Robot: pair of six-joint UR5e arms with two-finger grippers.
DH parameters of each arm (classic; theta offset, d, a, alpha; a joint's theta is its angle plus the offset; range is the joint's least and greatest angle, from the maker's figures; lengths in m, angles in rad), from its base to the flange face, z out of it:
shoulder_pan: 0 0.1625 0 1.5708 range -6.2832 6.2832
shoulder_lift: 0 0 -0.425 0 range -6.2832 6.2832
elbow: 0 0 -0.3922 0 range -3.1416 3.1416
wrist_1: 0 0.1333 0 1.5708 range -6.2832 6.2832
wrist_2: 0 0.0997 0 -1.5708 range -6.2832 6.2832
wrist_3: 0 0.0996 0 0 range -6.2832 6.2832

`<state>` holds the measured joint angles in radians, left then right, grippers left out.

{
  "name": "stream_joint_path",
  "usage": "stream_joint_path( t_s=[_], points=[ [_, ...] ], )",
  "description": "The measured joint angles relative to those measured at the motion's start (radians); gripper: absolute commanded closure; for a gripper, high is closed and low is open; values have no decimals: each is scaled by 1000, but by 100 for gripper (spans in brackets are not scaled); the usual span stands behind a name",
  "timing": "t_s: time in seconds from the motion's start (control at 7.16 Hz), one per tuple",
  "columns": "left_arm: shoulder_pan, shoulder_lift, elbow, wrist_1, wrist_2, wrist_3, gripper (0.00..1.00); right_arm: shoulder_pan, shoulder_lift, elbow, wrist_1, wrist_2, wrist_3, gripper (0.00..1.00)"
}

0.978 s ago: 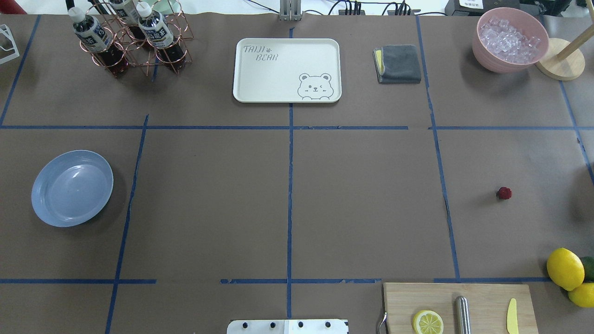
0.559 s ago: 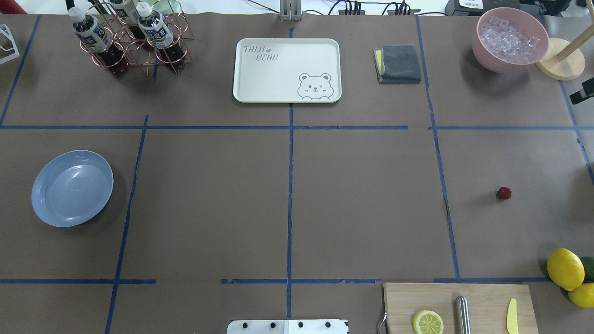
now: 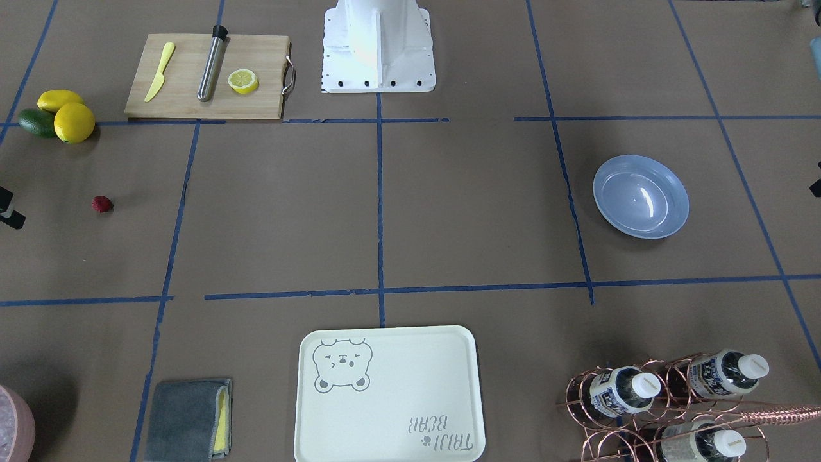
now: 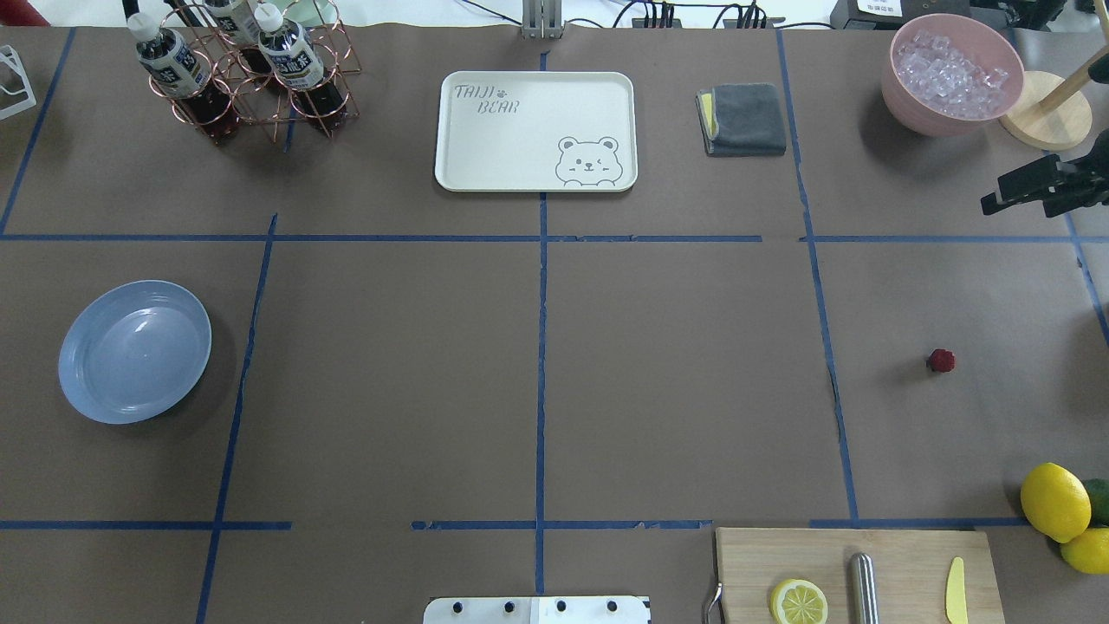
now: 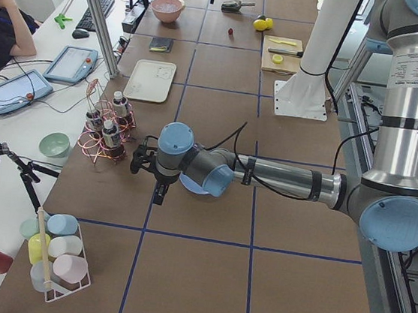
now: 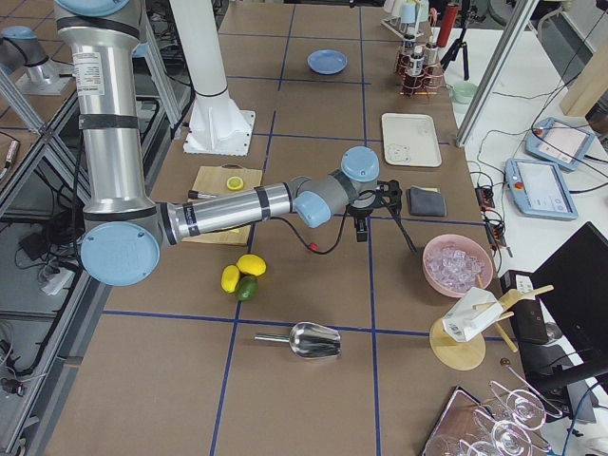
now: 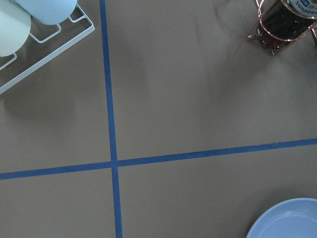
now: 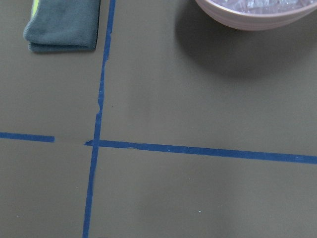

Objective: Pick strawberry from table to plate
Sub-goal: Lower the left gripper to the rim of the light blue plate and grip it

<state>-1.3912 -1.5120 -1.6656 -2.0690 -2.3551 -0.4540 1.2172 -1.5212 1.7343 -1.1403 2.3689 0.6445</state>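
Observation:
The strawberry (image 4: 941,360) (image 3: 101,204), a small dark-red berry, lies alone on the brown paper table (image 4: 676,381) at its right side. The light-blue plate (image 4: 134,351) (image 3: 640,196) sits empty far off at the left. My right gripper (image 4: 1014,198) (image 6: 383,237) hangs at the right edge, above and behind the strawberry. Its fingers look spread, with nothing between them. My left gripper (image 5: 148,176) hovers beside the plate, just outside the overhead view's left edge. It is open. Its wrist view shows the plate's rim (image 7: 287,220).
A pink bowl of ice (image 4: 953,74) and a wooden stand (image 4: 1044,121) sit just behind the right gripper. Two lemons (image 4: 1055,501) and a cutting board (image 4: 910,555) lie at the front right. A grey cloth (image 4: 742,119), bear tray (image 4: 535,130) and bottle rack (image 4: 243,69) line the back.
My right gripper has come into the overhead view from the right edge and moved leftward. The strawberry and the plate have not moved.

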Motion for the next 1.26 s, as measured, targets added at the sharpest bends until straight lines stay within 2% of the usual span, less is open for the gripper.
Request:
stream_joint_path(
  t_s=[0.28, 0.56, 0.84, 1.12, 1.26],
  points=[
    [152, 69, 25, -282, 61, -268, 0, -13, -5, 4, 20, -11, 19, 0],
    [345, 100, 84, -527, 206, -515, 1, -14, -21, 22, 23, -24, 21, 0],
    [453, 105, 111, -598, 295, -606, 8, -15, -51, 58, 23, -31, 25, 0],
    [480, 105, 126, -605, 311, -619, 15, -15, -62, 74, 23, -33, 36, 0],
    [486, 105, 134, -606, 313, -619, 26, -15, -65, 78, 24, -32, 38, 0]
  ],
)
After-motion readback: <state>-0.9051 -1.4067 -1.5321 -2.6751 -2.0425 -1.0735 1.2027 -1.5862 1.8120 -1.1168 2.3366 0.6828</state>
